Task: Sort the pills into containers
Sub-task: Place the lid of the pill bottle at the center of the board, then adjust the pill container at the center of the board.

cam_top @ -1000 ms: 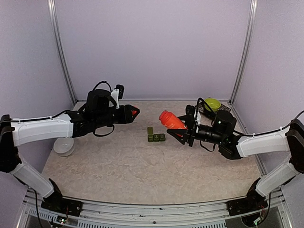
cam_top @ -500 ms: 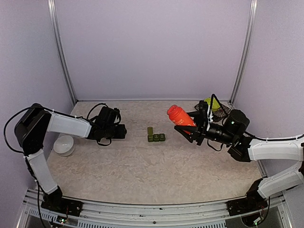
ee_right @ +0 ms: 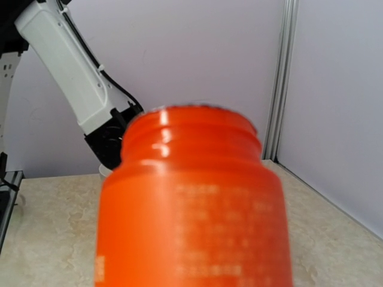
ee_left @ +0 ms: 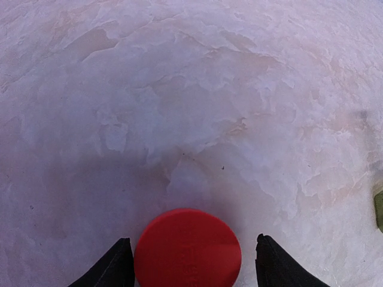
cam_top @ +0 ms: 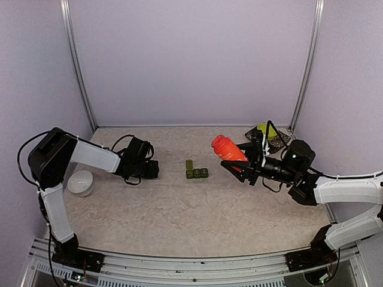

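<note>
Top external: left gripper point(cam_top: 154, 170) has swung left, down to the tabletop point(cam_top: 179, 209), parted wider than red cap point(ee_left: 187, 248). Right gripper point(cam_top: 238, 168) clamps orange bottle point(cam_top: 226, 148). Long axis of the containers point(cam_top: 197, 173) runs left-right.

The containers point(cam_top: 196, 173) are sitting mid-table point(cam_top: 179, 215), between the two arms. To their left, the left gripper point(cam_top: 153, 169) is reaching low over the surface, a cap point(ee_left: 187, 250) lying between its fingers. To their right, the right gripper point(cam_top: 236, 158) is holding a tilted bottle point(cam_top: 225, 147) above the surface. The left bowl point(cam_top: 80, 183) is resting near the left edge; the corner bowl point(cam_top: 267, 130) is standing far right.
</note>
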Available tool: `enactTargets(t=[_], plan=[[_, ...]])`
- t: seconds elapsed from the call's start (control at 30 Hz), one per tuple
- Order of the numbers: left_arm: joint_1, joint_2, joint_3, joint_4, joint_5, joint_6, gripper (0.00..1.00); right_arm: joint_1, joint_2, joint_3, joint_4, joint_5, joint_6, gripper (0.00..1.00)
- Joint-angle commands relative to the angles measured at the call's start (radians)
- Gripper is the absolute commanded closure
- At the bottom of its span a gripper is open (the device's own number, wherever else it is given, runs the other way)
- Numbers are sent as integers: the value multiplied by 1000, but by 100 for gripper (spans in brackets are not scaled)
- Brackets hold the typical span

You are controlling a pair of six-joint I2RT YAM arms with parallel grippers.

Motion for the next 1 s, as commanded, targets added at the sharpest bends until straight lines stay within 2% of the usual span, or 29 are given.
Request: enactTargets(t=[0.0,0.23,0.43,0.73,0.97], plan=[[5,9,31,-12,-4,12,31,8,-15,-7,12,-7,5,100],[-3,-63,37,17,48,41,18,8,-17,-8,5,-13,17,100],[-28,7,161,-23,36,63,8,8,-16,-5,-8,-19,32,100],[-76,163,334,-70,12,82,7,9,-36,-4,-32,-27,43,100],[-79,228,394,-93,-6,92,6,9,-45,-1,-38,-29,44,100]])
